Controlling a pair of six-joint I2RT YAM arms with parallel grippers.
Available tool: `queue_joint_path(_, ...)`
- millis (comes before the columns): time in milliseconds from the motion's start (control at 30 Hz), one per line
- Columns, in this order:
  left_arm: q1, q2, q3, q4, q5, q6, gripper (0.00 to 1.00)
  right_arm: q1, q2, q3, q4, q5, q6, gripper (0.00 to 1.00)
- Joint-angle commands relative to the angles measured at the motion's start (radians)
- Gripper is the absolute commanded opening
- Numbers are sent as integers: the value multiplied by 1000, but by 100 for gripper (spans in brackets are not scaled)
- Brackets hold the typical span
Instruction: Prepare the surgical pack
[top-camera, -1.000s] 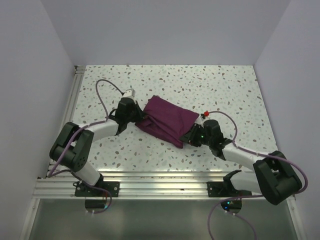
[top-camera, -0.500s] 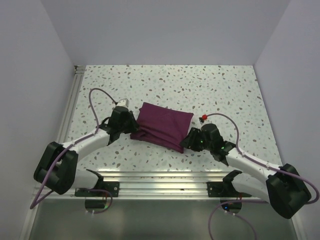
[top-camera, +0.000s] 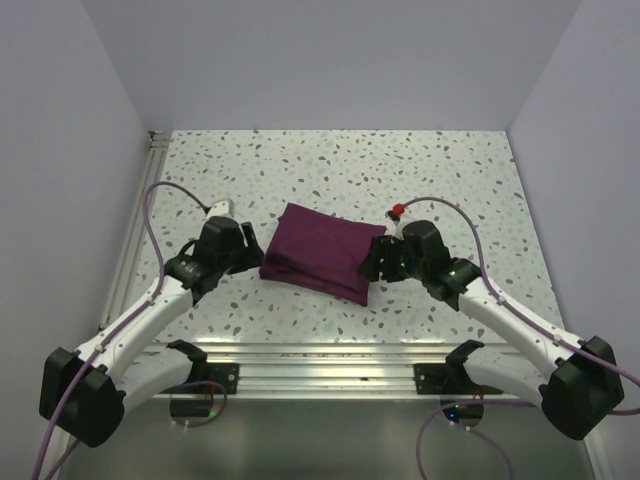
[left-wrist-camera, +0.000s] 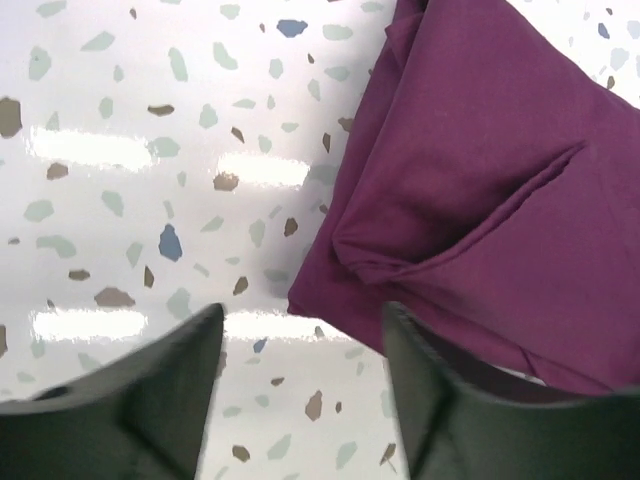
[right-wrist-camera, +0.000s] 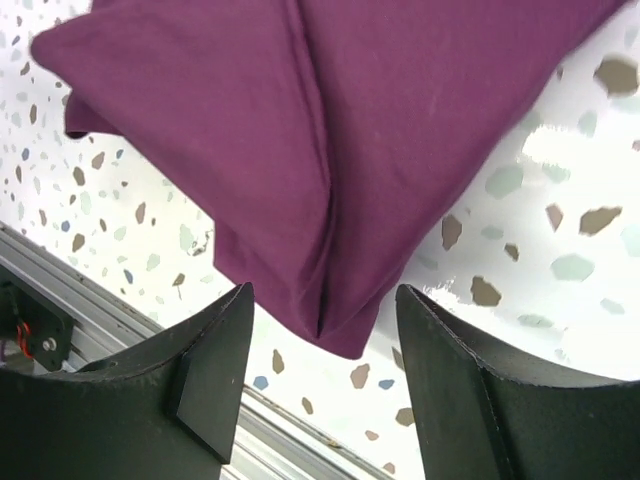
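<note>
At mid-surface, the surgical pack is lying flat as a folded purple-maroon rectangle. It is sitting slightly askew on the speckled surface, with both arms reaching in toward it from either side.

Left side: the left gripper is raised above the surface, just beside the pack's left end. The left wrist view is showing its two dark fingers standing well apart with nothing clamped. Bare speckled surface is filling most of the gap. The pack's folded corner is lying just ahead of the gap and toward the right finger, with layered folds and one diagonal crease showing. Whether that finger is touching the cloth, I cannot tell.

Right side: the right gripper is sitting just beside the pack's right end, near its front corner. The right wrist view is showing its fingers likewise spread and holding nothing. A pointed corner of the pack is aiming into the space between the tips, and a long fold line is running up the cloth from that corner. No contact is showing.

The aluminium rail is running along the near edge, well apart from the pack, and part of it is showing at the lower left of the right wrist view.
</note>
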Motion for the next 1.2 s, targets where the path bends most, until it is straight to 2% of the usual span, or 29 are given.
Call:
queue_joint_path(0,-6,-56,6,-104,26,-10,73,6,-9,101,-49,-6,-129,63)
queue_joint_path(100,-12,-65,-17,-108,86,-16,76,8,21,143,-31,-39,-166,63)
queue_joint_path(267,-74,-105,-86,-36,178,-75,75,31,141,219,-1,-164,-236,63)
queue_joint_path(333,-116,-110,-131,28,233,-112,69,57,188,281,-24,-171,-274,63)
queue_joint_path(400,-192,-114,-178,71,229,-198,64,86,265,346,-59,-168,-302,63)
queue_joint_path(567,-372,-173,-316,240,98,-418,51,131,363,451,-96,-143,-396,67)
queue_joint_path(633,-401,-176,-350,300,68,-483,46,140,394,473,-102,-137,-429,69)
queue_joint_path(667,-423,-177,-391,327,45,-505,40,150,406,494,-113,-137,-442,72)
queue_joint_path(733,-427,-176,-442,465,35,-560,33,160,449,519,-129,-122,-460,73)
queue_joint_path(767,-427,-174,-498,519,19,-577,22,163,465,543,-141,-125,-468,73)
queue_joint_path(800,-427,-171,-520,610,5,-593,18,167,489,551,-142,-123,-472,73)
queue_joint_path(933,-427,-102,-548,721,-40,-622,0,183,538,574,-142,-125,-497,72)
queue_joint_path(1167,-427,8,-605,958,3,-706,0,221,627,634,-182,-105,-566,71)
